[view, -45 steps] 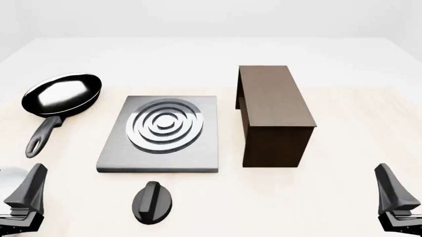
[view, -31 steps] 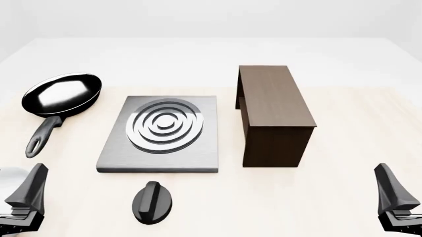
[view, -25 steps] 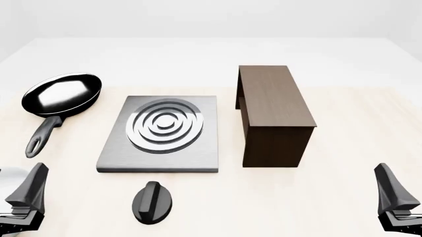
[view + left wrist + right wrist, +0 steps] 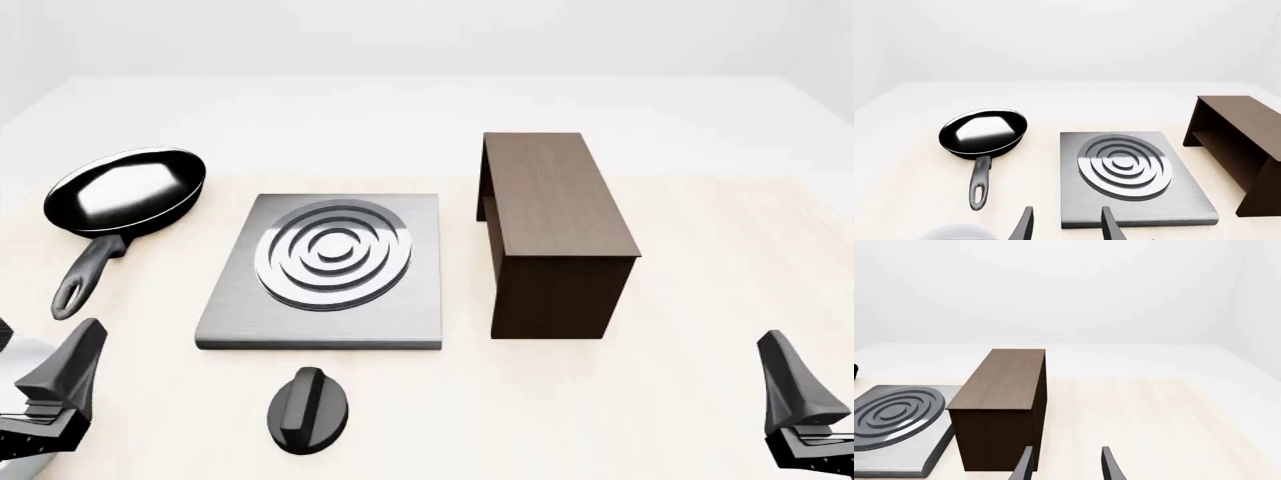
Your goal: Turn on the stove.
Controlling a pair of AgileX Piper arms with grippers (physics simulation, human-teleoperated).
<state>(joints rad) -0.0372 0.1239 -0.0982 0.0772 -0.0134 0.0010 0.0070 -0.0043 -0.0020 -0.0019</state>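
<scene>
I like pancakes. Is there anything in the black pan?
Empty. The frying pan sits upright on the table left of the stove, and only shiny bare metal shows inside.

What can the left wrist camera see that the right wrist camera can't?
Only the left wrist view shows the black frying pan with its handle, and the whole stove slab. Only the right wrist view shows the cabinet's closed end and the bare table on its far side from the stove. Both show the stove's silver rings, the dark brown cabinet, and a pair of open jaws poking in at the bottom edge. Neither shows the black knob.
</scene>
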